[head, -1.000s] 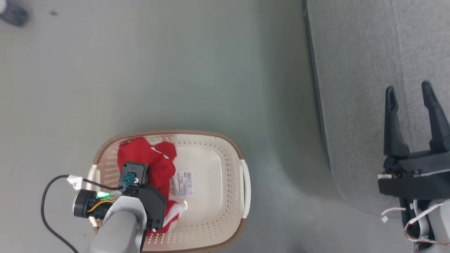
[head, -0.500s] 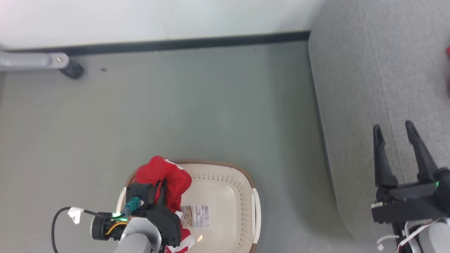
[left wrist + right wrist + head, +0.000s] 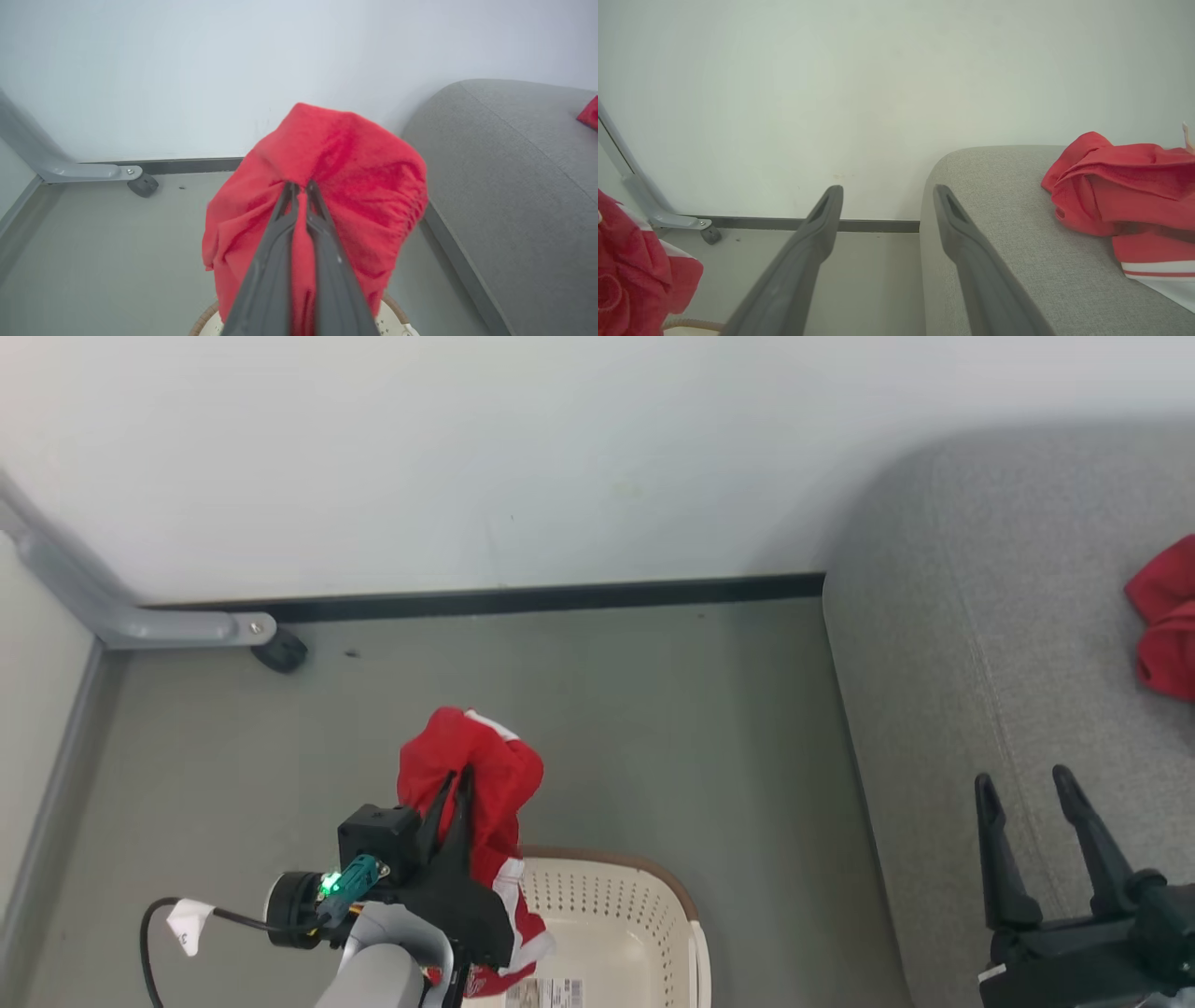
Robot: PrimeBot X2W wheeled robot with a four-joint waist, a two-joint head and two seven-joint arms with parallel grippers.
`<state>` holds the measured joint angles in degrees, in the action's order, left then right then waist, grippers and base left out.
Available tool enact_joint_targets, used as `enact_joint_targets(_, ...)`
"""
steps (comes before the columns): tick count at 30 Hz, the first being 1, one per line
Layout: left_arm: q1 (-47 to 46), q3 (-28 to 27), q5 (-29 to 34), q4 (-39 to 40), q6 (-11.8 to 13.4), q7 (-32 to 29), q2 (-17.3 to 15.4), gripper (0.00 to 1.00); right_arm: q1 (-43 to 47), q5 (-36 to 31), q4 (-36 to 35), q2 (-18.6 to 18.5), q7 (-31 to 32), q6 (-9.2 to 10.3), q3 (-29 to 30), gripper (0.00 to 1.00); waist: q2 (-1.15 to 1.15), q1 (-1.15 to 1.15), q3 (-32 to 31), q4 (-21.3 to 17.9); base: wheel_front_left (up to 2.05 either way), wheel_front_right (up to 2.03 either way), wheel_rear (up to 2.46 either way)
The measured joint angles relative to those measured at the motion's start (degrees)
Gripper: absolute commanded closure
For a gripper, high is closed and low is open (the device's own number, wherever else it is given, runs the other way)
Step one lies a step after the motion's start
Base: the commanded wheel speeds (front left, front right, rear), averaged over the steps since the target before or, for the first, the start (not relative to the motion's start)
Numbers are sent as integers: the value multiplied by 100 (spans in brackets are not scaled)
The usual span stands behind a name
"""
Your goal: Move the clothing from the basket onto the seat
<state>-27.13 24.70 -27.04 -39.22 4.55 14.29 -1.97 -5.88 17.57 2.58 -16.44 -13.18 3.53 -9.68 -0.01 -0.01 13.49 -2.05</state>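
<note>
My left gripper [image 3: 459, 782] is shut on a red garment [image 3: 485, 775], holding it up above the left end of the cream basket [image 3: 625, 919]. In the left wrist view the red garment [image 3: 327, 186] bulges around the closed gripper [image 3: 299, 189]. Its white-striped hem hangs down into the basket. A second red garment [image 3: 1167, 616] lies on the grey seat [image 3: 952, 663] at the right; in the right wrist view this garment [image 3: 1120, 186] shows a white-striped hem. My right gripper [image 3: 1022, 784] stands open over the seat's front part, with nothing between its fingers [image 3: 817, 224].
A white wall with a dark baseboard [image 3: 560, 595] runs behind the grey floor. A grey metal leg with a black caster [image 3: 280, 653] stands at the back left. A barcode sticker [image 3: 551, 992] shows on the basket's bottom.
The head camera has tilted up, bringing the wall and the far garment into view. My left gripper has lifted the red garment out of the basket. The right gripper stays open.
</note>
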Motion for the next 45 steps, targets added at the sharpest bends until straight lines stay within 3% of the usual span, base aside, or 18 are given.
enact_joint_targets(11,422,-166,192,1722,-15,1,-145,100,452,14,-21,98,65,0,-166,0,0,0,-738,110,0,0,0)
enact_joint_targets(25,438,-63,162,3266,-443,3,-163,100,777,14,-189,178,224,0,-401,0,0,0,-1269,104,0,0,0)
enact_joint_targets(36,403,138,147,3883,-509,-7,-145,100,897,14,-421,257,355,-11,-645,0,1,1,-1405,19,0,0,0)
enact_joint_targets(45,367,198,137,4007,-498,-145,-136,100,874,7,-788,428,437,-274,-1183,0,1,1,-1414,7,0,0,0)
